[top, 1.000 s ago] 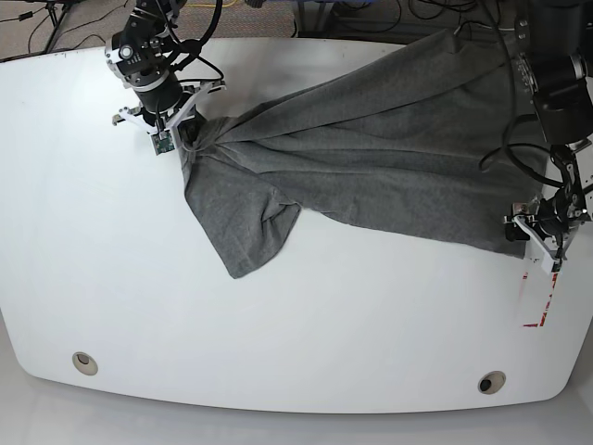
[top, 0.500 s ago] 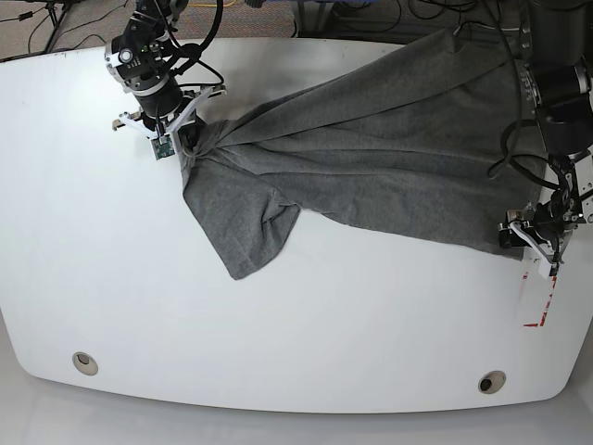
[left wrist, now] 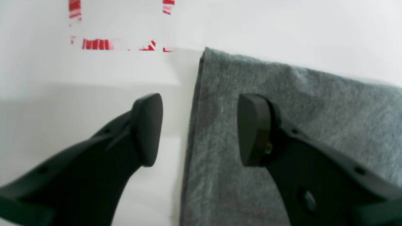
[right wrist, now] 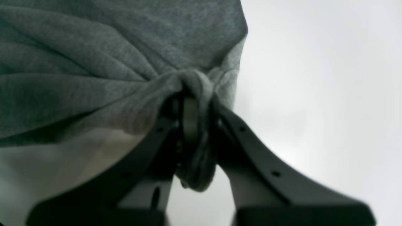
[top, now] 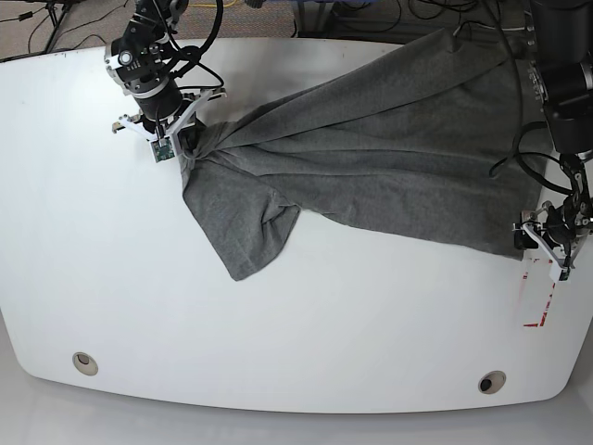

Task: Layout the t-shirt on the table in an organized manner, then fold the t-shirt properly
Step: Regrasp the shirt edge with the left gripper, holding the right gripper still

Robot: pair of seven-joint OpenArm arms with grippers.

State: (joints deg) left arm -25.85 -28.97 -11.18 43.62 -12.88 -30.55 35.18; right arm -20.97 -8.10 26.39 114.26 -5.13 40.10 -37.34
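Note:
The grey t-shirt [top: 371, 167] lies spread and wrinkled across the back right of the white table [top: 278, 343], with a sleeve-like flap [top: 246, 227] hanging toward the front. My right gripper [top: 179, 139] at the shirt's left end is shut on a bunched fold of cloth [right wrist: 188, 83], and creases fan out from it. My left gripper [top: 547, 243] is open at the shirt's front right corner. In the left wrist view one finger [left wrist: 147, 128] is over bare table and the other [left wrist: 254, 128] is over the cloth, with the shirt's edge [left wrist: 196, 103] between them.
A red-and-white tape mark [top: 537, 306] sits just in front of the left gripper near the table's right edge. Two round holes [top: 84, 362] [top: 491, 381] lie near the front edge. Cables and floor lie beyond the back edge.
The left gripper has shifted slightly to the right along the shirt's front right corner, still open. The right gripper has crept a little toward the front left with the cloth.

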